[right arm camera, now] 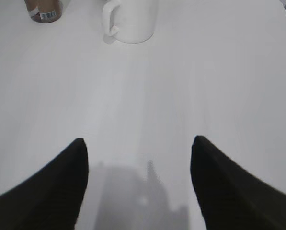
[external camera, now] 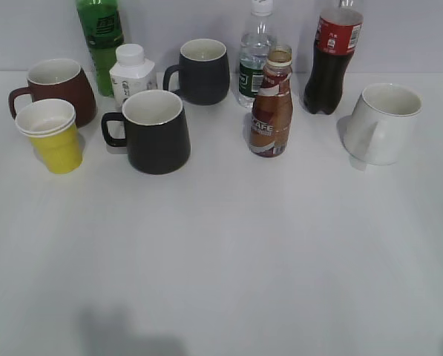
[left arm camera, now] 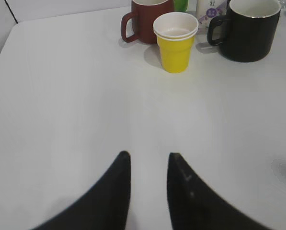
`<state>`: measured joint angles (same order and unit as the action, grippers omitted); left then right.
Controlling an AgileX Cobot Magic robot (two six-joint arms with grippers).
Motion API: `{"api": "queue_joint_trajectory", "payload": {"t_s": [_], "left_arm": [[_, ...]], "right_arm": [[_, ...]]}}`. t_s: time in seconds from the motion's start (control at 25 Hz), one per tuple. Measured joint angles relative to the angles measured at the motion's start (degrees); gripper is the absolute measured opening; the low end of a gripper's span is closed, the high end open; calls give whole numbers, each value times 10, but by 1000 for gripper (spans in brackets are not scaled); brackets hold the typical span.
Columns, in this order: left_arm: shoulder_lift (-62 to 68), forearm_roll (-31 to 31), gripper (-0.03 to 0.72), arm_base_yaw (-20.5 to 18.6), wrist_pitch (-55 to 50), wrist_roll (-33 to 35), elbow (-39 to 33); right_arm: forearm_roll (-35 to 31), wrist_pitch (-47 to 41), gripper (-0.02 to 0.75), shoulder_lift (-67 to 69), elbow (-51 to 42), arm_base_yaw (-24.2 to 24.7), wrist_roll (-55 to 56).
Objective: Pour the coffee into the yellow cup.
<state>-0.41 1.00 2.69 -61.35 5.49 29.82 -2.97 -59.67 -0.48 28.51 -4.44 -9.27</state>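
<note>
The coffee bottle [external camera: 271, 104], clear with brown liquid and a "CAFE" label, stands uncapped at the table's middle back; its base shows in the right wrist view [right arm camera: 43, 10]. The yellow cup [external camera: 51, 135] with white rim stands at the left, also in the left wrist view [left arm camera: 176, 41]. My left gripper [left arm camera: 148, 155] is open and empty over bare table, well short of the cup. My right gripper [right arm camera: 139, 141] is wide open and empty, well short of the bottle. Neither gripper shows in the exterior view.
A brown-red mug [external camera: 56, 86] stands behind the yellow cup. A black mug [external camera: 153, 130], dark mug [external camera: 200, 70], white carton bottle [external camera: 131, 72], green bottle [external camera: 100, 37], water bottle [external camera: 257, 55], cola bottle [external camera: 334, 55] and white mug [external camera: 383, 122] crowd the back.
</note>
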Motion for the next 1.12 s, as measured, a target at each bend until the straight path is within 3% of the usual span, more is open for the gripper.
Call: {"api": "queue_joint_trajectory", "payload": {"t_s": [1.12], "left_arm": [[0, 0, 211, 0, 0, 0, 0]], "right_arm": [[0, 0, 501, 0, 0, 0, 0]]}}
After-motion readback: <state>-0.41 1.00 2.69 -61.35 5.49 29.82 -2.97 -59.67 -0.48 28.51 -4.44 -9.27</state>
